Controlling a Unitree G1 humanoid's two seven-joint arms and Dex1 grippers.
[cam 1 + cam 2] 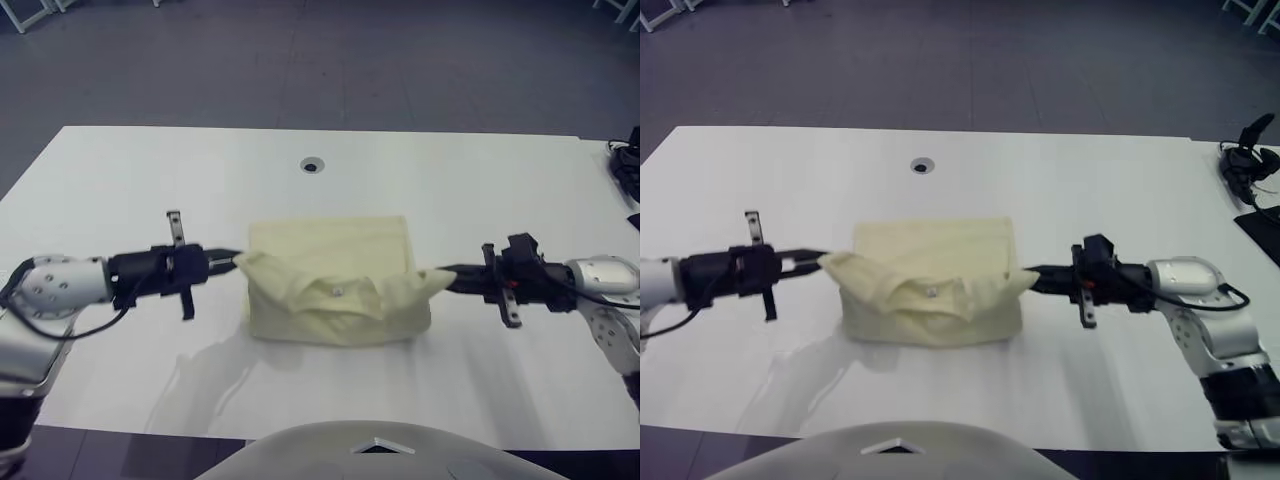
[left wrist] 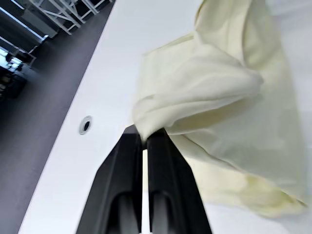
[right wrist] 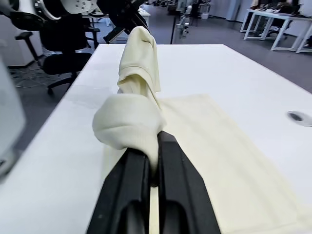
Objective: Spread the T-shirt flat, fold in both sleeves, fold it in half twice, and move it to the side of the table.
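Left eye: the pale yellow T-shirt (image 1: 335, 290) is lying mid-tabletop (image 1: 480, 190), folded into a rectangle with its long axis running left to right. The left pincer (image 1: 230, 262) and right pincer (image 1: 445, 273) are each pinching a near corner and holding it up, with the strip between them sagging. Bare white surface is showing on both sides.

Right eye: a cable tangle (image 1: 1245, 160) is sitting at the far right edge.

Left wrist: jaws are clamping tight on a bunched fold, with a round grommet hole (image 2: 86, 125) beyond.

Right wrist: jaws are gripping a wad of cloth, and the lifted strip is stretching toward the other arm.
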